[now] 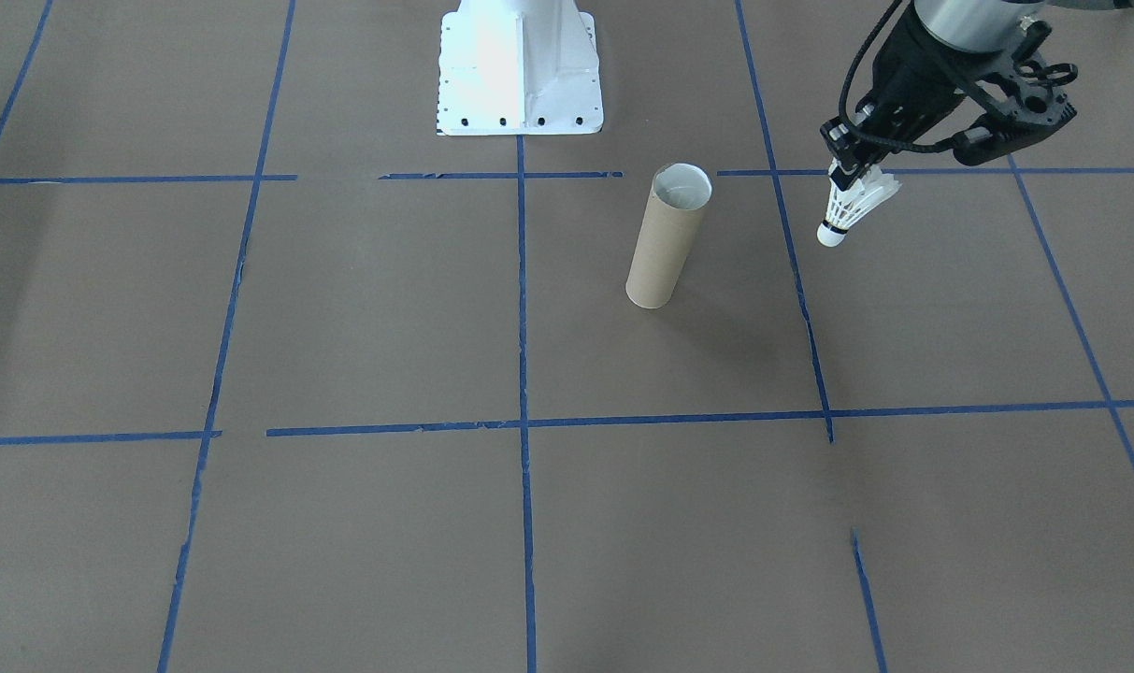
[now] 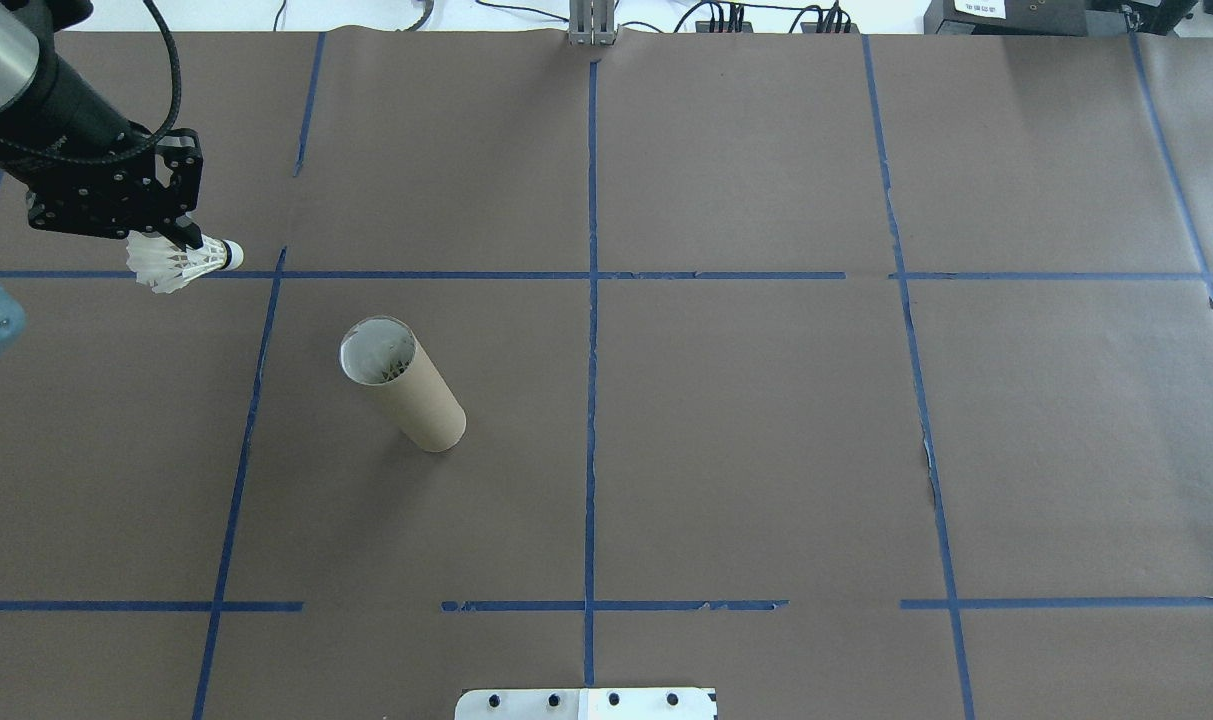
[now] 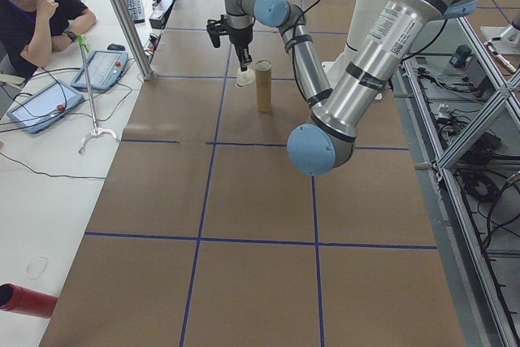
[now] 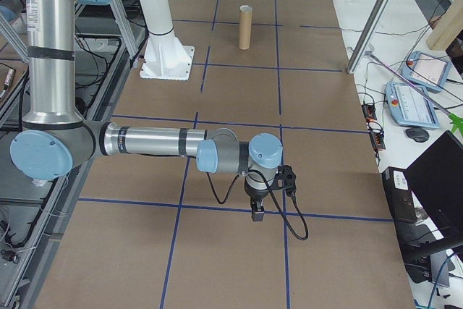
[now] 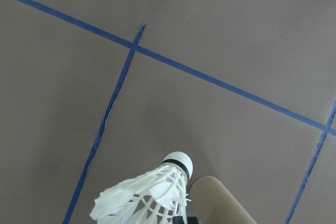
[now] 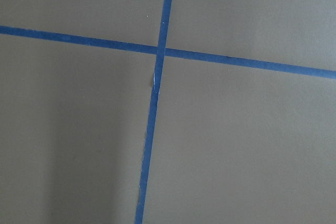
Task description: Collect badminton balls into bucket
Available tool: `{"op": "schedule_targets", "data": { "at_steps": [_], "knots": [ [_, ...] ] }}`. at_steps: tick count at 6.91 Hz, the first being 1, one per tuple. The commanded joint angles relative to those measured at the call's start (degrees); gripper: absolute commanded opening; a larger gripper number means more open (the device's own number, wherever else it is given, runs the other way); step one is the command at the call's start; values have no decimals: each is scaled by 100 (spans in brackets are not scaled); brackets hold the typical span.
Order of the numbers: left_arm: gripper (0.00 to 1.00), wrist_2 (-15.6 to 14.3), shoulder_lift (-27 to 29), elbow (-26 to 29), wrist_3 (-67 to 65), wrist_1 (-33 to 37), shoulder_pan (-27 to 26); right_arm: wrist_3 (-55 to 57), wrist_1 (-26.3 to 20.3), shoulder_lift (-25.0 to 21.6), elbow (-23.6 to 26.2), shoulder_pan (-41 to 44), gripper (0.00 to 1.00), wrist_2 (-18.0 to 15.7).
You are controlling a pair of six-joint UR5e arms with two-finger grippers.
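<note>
Left claw (image 1: 852, 178), upper right in front view, is clenched on the shuttle (image 1: 847, 213) by its feathers, cork down, in the air beside the tube (image 1: 667, 238), which stands upright mid-frame. The tube mouth is narrow, so approx. alignment may catch the rim or tip it. Right claw (image 4: 256, 213): empty.

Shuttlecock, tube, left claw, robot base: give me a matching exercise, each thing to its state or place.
Things:
1. shuttlecock
2. cardboard tube
3. left claw
4. white robot base

States or places:
A. bolted at the table edge, between the arms
B. standing upright, open end up
C. hanging in the air, cork tip down
D. shut on the feather skirt

Pairs: 1-C, 2-B, 3-D, 4-A
</note>
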State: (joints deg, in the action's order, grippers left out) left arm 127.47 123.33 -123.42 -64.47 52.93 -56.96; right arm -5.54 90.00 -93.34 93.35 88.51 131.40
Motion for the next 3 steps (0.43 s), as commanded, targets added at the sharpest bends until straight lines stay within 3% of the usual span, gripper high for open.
{"op": "schedule_targets", "data": {
  "at_steps": [1,3],
  "knots": [
    [0,-204,646,-60,66,-921,368,0,0,0,8,0,100,0],
    [0,-292,1113,123,-22,-1188,693,0,0,0,-1,0,100,0]
  ]
}}
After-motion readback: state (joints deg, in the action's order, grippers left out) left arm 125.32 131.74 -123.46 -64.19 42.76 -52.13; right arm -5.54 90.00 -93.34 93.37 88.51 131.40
